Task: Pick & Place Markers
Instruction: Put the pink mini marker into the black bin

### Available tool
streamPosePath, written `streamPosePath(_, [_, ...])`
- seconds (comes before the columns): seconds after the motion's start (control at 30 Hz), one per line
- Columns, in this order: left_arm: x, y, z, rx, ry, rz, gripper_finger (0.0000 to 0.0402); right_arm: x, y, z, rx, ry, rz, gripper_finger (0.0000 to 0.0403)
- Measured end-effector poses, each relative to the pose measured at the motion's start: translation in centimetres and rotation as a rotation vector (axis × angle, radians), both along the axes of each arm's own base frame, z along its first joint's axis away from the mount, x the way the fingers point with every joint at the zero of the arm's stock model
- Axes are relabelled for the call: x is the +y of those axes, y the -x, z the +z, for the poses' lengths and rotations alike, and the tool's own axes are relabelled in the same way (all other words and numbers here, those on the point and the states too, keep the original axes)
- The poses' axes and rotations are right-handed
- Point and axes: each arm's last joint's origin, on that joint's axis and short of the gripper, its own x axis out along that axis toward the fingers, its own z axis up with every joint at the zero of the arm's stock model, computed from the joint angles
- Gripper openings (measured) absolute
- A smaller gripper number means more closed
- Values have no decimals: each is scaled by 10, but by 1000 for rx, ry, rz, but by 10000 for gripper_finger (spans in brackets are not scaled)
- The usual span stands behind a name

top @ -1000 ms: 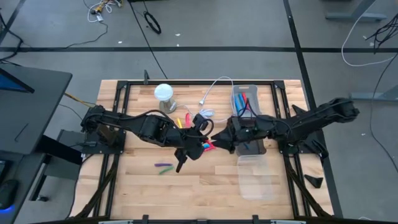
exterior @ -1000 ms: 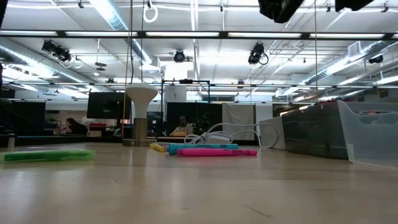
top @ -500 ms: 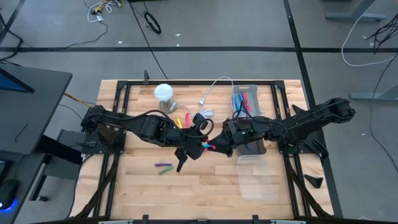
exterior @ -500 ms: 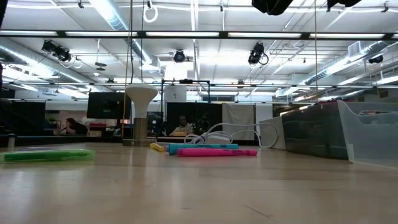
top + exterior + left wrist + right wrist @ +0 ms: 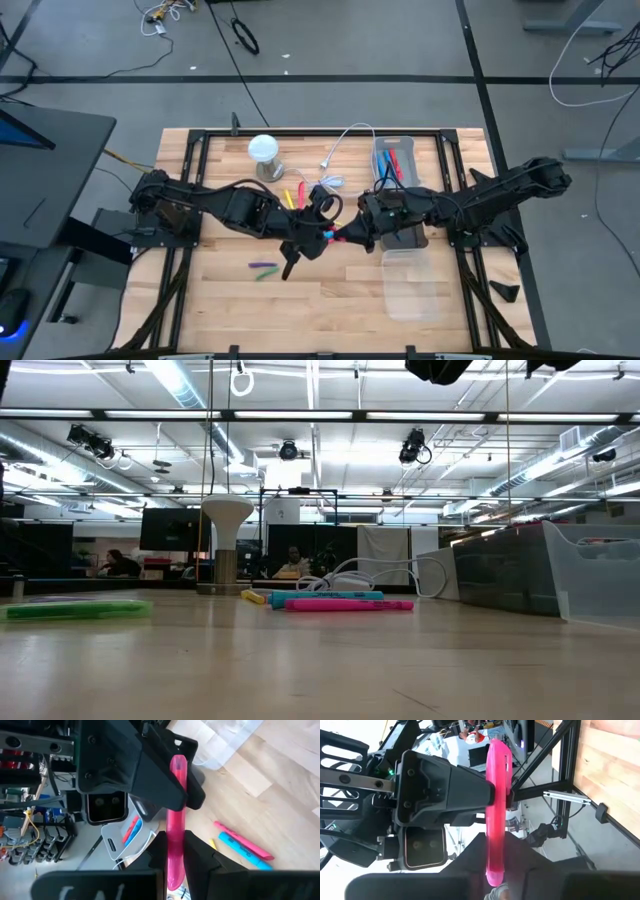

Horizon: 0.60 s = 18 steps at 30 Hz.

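Observation:
A pink marker (image 5: 335, 237) hangs in the air above the middle of the table, between my two grippers. My left gripper (image 5: 322, 234) is shut on one end of it and my right gripper (image 5: 347, 236) on the other. The two grippers face each other. More markers lie flat on the wood: a pink one (image 5: 350, 603), a blue one (image 5: 325, 596) and a yellow one (image 5: 252, 597) near the middle. A green and a purple one (image 5: 263, 268) lie nearer the front. Others sit in a clear box (image 5: 393, 163) at the far right. My left gripper pinches the pink marker's near end (image 5: 175, 865) between its two fingers (image 5: 157, 851). It comes from the table's left, slanting down. The marker sticks out sideways across the fingers, clear of the table. My right gripper pinches the marker's other end (image 5: 495, 857) between its two fingers (image 5: 470, 852). It comes level from the table's right. The marker runs across the fingers, lifted clear.
A white mushroom-shaped stand (image 5: 264, 152) and a white cable (image 5: 345, 140) are at the table's far side. An empty clear container (image 5: 410, 285) lies at the front right. Open wood lies along the near edge.
My right gripper has edged toward the left gripper and closed its fingers on the free end of the pink marker. The marker has stayed where it was, in the left gripper's hold.

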Motion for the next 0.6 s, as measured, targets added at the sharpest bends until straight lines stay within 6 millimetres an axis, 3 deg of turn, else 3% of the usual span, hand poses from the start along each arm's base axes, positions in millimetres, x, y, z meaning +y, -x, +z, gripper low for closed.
streamPosePath(0.23, [0, 0, 0, -5, 25, 22, 43, 0, 0, 0, -4, 11, 0, 25])
streamPosePath(0.6, [2, 2, 1, -81, 301, 287, 137, -2, 1, -4, 27, 98, -63, 22])
